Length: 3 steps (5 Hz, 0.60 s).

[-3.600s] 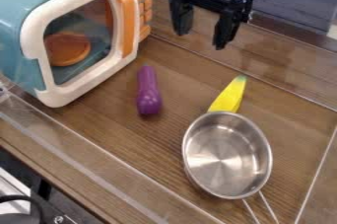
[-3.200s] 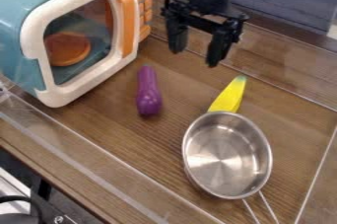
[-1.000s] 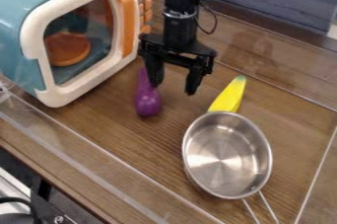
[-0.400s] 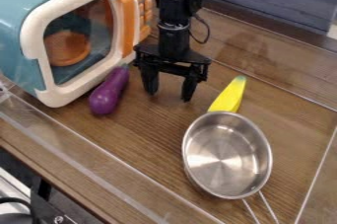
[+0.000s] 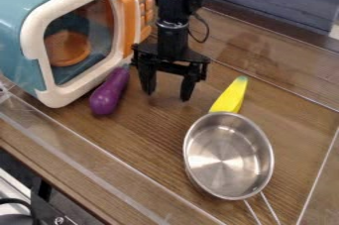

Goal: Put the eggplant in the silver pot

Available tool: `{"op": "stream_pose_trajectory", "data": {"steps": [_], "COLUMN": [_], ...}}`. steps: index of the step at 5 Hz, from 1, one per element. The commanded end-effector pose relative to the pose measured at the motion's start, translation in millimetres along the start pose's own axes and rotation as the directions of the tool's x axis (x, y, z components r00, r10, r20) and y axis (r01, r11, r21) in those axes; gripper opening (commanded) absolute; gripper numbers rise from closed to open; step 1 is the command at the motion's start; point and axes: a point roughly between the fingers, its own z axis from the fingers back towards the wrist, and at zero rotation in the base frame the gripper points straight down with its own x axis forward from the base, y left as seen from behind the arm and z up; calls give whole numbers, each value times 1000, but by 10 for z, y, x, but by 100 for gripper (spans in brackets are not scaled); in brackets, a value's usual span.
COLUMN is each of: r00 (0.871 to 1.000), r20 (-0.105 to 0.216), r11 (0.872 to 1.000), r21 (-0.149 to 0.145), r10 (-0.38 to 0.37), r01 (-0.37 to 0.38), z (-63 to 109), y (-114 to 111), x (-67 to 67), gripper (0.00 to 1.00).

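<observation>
A dark wooden counter (image 5: 284, 65) fills most of the view, its surface shiny, with a clear raised edge running along the near side. At the left stands a teal and white toy microwave (image 5: 59, 31), its door closed and an orange round item (image 5: 66, 46) lying inside the cavity.

A black robot arm (image 5: 175, 1) comes down from the top of the view, just right of the closed microwave door. Its pincer (image 5: 169, 82) points straight down and is released, the dark fingers spread wide with their tips low over the counter and nothing between them.

Near the lower right sits the silver pot (image 5: 228, 156), a shallow round steel pan with a reflective inside and a thin wire handle reaching toward the bottom edge. It holds nothing.

The eggplant (image 5: 109, 91), a glossy purple toy, lies on the counter at a slant just in front of the microwave's lower right corner, to the left of the pincer and close beside it. It is outside the spread fingers; whether the nearest fingertip touches it cannot be told. It is well apart from the pot.

A yellow corn-like toy (image 5: 231, 95) lies on the counter to the right of the pincer, just above the pot's rim, tilted with its greenish end farthest from the pot.
</observation>
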Motion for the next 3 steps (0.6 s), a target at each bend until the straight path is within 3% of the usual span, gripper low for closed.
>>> {"op": "stream_pose_trajectory", "data": {"steps": [1, 2, 3], "r00": [998, 997, 997], "r20": [54, 56, 59], "r11": [1000, 998, 998], "r21": [-4, -6, 0], "r10": [29, 60, 56], "r01": [-29, -59, -56], "z": [201, 221, 296], "y": [78, 140, 39], "x": [11, 26, -46], "gripper": [100, 100, 100]}}
